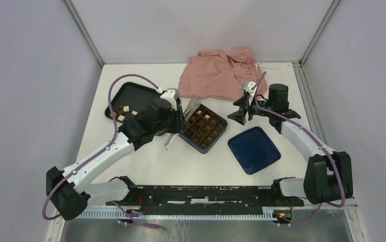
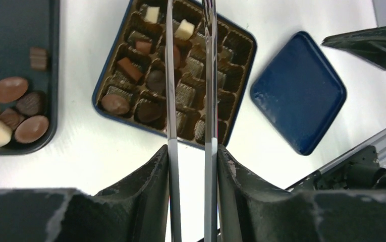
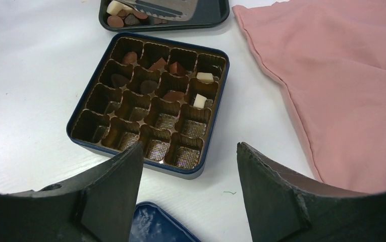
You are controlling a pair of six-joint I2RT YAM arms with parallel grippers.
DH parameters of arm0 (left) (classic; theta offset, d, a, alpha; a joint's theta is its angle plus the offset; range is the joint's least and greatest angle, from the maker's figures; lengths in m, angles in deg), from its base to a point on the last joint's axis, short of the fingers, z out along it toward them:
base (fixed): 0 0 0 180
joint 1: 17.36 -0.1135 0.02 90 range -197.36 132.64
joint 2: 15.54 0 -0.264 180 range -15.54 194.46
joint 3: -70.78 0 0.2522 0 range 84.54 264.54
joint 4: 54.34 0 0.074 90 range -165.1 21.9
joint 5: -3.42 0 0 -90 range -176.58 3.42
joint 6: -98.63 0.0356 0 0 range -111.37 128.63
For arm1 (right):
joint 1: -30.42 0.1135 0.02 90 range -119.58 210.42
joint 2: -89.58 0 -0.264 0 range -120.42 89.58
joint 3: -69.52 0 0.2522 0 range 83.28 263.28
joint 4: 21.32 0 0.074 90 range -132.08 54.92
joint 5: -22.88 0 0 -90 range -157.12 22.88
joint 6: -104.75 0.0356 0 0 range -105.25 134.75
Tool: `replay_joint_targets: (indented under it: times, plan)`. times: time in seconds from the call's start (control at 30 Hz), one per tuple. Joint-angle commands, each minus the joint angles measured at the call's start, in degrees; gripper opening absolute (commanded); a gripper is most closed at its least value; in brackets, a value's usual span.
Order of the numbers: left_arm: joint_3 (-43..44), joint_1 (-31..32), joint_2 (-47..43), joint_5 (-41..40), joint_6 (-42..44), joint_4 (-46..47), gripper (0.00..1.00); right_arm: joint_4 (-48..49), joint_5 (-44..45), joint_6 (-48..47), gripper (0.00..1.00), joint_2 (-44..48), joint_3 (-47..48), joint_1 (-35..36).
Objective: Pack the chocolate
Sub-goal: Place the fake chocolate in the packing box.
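Chocolate (image 2: 9,116) pieces in brown, tan and cream lie in a black tray (image 1: 130,96). More chocolate (image 3: 158,64) fills several cells of the dark blue box (image 1: 220,132), whose gridded insert has many bare cells. My left gripper (image 2: 193,148) is shut on metal tongs (image 2: 210,75), whose two arms reach out over the box (image 2: 100,85). The tong tips run out of the left wrist view; in the right wrist view the tongs (image 3: 168,7) show above the tray. My right gripper (image 3: 188,151) hangs open just right of the box (image 3: 74,126), holding nothing.
The blue box lid (image 1: 254,149) lies on the white table in front of the right gripper (image 1: 241,113). A crumpled pink cloth (image 1: 221,73) covers the far middle of the table. Grey walls close in the table's sides.
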Motion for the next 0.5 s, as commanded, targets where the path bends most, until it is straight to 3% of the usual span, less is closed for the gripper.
replay_joint_targets:
  times: [0.0, 0.3, 0.47]
  plan:
    - [-1.49, 0.15, -4.98, -6.76, 2.45, -4.2, 0.42, 1.53, -1.02, -0.22, 0.74, 2.32, 2.0, -0.01]
    - [-3.55, -0.11, -16.0, -18.69, -1.47, -17.66, 0.46, 2.87, -1.86, 1.18, 0.74, 1.99, 1.43, 1.19]
    - [-4.24, -0.52, -18.71, -20.44, -5.03, -22.17, 0.45, 3.26, -1.86, 1.72, 0.74, 1.68, 1.21, 1.54]
